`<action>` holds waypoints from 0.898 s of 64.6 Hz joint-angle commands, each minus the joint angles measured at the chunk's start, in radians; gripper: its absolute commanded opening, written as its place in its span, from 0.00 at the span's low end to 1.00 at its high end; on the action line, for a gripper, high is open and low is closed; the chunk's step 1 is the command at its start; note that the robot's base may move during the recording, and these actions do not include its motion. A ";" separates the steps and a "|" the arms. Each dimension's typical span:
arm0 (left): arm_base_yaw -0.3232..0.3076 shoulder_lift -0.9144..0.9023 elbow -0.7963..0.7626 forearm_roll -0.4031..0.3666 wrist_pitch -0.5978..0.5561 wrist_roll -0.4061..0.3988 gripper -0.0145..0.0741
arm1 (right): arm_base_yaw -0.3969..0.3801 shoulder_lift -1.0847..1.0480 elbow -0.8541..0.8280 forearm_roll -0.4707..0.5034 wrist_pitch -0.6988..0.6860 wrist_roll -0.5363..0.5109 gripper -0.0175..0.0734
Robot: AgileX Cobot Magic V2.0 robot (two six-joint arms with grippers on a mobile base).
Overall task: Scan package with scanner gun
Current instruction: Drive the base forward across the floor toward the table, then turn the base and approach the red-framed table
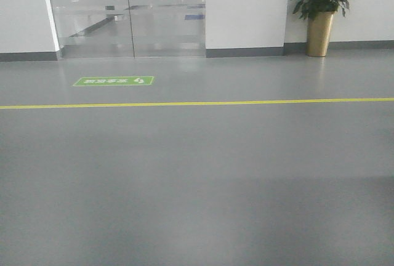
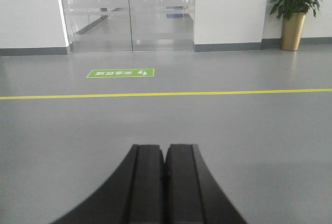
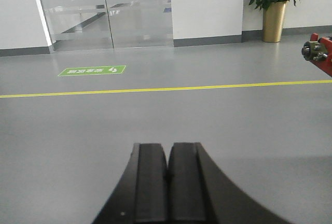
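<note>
No package and no scanner gun show in any view. My left gripper [image 2: 165, 147] is shut with its black fingers pressed together, empty, pointing out level over the grey floor. My right gripper [image 3: 168, 145] is also shut and empty, pointing the same way. Neither gripper shows in the front view, which holds only floor and wall.
A yellow line [image 1: 197, 103] crosses the grey floor, with a green floor sticker [image 1: 114, 81] beyond it. Glass doors [image 1: 126, 10] stand at the back left, a potted plant in a gold pot [image 1: 320, 13] at the back right. A red part with a metal knob [image 3: 319, 53] juts in at the right wrist view's right edge.
</note>
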 commanded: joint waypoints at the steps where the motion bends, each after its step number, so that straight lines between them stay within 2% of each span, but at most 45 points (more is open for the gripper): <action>1: -0.005 -0.003 -0.004 -0.002 -0.016 -0.008 0.04 | -0.001 -0.003 -0.003 -0.007 -0.023 -0.001 0.01; 58: -0.005 -0.003 -0.004 -0.002 -0.016 -0.008 0.04 | -0.001 -0.003 -0.003 -0.007 -0.023 -0.001 0.01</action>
